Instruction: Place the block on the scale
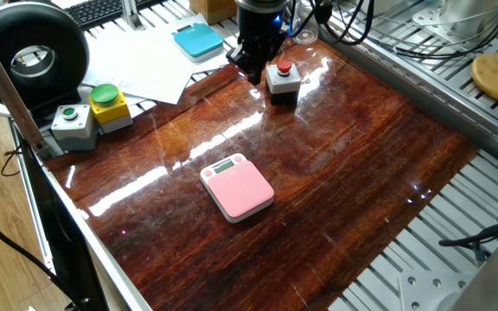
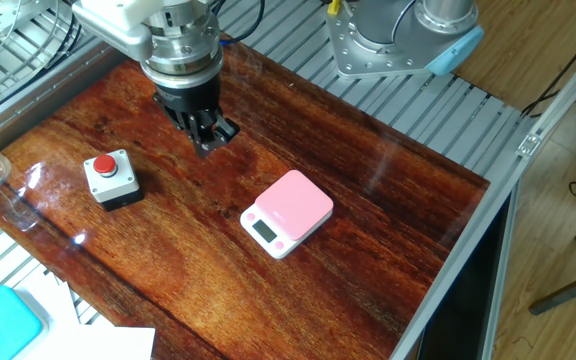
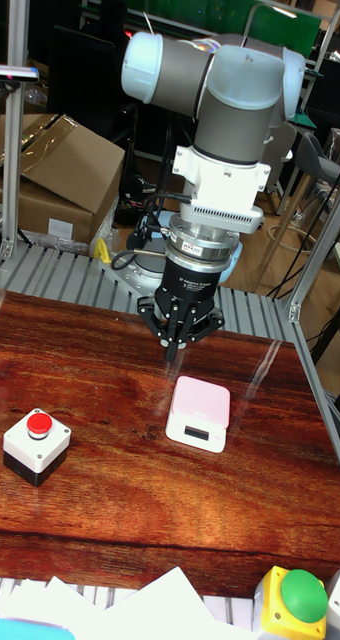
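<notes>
— Where do we stand with the block [image 2: 107, 177]?
— It sits on the table [image 2: 388, 200], well apart from the scale [image 2: 290, 211]. Our gripper [image 2: 211, 142] hangs between them with fingers pinched together, empty, so we judge the grasp not yet begun.

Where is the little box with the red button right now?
The block sits on the wooden table, toward the left in the other fixed view, apart from the pink scale and from the gripper hanging above the table.
</notes>
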Controlling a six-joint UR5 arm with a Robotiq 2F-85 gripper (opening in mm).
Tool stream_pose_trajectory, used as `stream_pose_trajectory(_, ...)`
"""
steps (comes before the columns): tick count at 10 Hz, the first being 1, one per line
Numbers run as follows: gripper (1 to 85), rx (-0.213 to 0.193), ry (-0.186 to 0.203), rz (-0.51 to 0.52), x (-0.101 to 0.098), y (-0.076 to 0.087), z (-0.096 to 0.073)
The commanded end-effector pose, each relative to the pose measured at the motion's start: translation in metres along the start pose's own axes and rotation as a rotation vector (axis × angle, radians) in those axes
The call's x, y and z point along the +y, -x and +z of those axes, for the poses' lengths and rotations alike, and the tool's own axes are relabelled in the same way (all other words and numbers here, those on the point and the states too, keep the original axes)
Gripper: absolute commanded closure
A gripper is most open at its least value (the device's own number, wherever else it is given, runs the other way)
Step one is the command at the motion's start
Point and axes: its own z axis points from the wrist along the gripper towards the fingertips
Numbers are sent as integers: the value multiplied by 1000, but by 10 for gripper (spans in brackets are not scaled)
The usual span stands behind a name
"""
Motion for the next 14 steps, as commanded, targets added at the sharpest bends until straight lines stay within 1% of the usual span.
stream_pose_trajectory(1, 820, -1, 11, 0, 2, 0, 0)
stream_pose_trajectory(2, 797, 7, 10, -15, 0, -3, 0)
stream_pose_trajectory(3, 767, 6, 27, -24, 2, -5, 2)
stream_pose_trajectory(4, 760, 7, 28, -24, 2, -6, 2)
stream_pose_trajectory(6, 710, 17, 26, -42, 1, -9, 2)
stream_pose_trajectory(7, 633, 36, 29, -62, 0, -14, 1)
stream_pose_trajectory(8, 513, 54, 31, -98, -4, -21, 0)
stream_pose_trajectory(9, 463, 60, 32, -113, -6, -25, 1)
stream_pose_trajectory(10, 460, 55, 24, -118, -9, -24, 2)
stream_pose_trajectory(11, 403, 64, 13, -132, -12, -26, 0)
stream_pose_trajectory(12, 360, 70, -12, -159, -20, -28, -1)
stream_pose_trajectory(13, 327, 76, -11, -168, -21, -32, -1)
stream_pose_trajectory(14, 323, 75, 1, -173, -20, -34, 0)
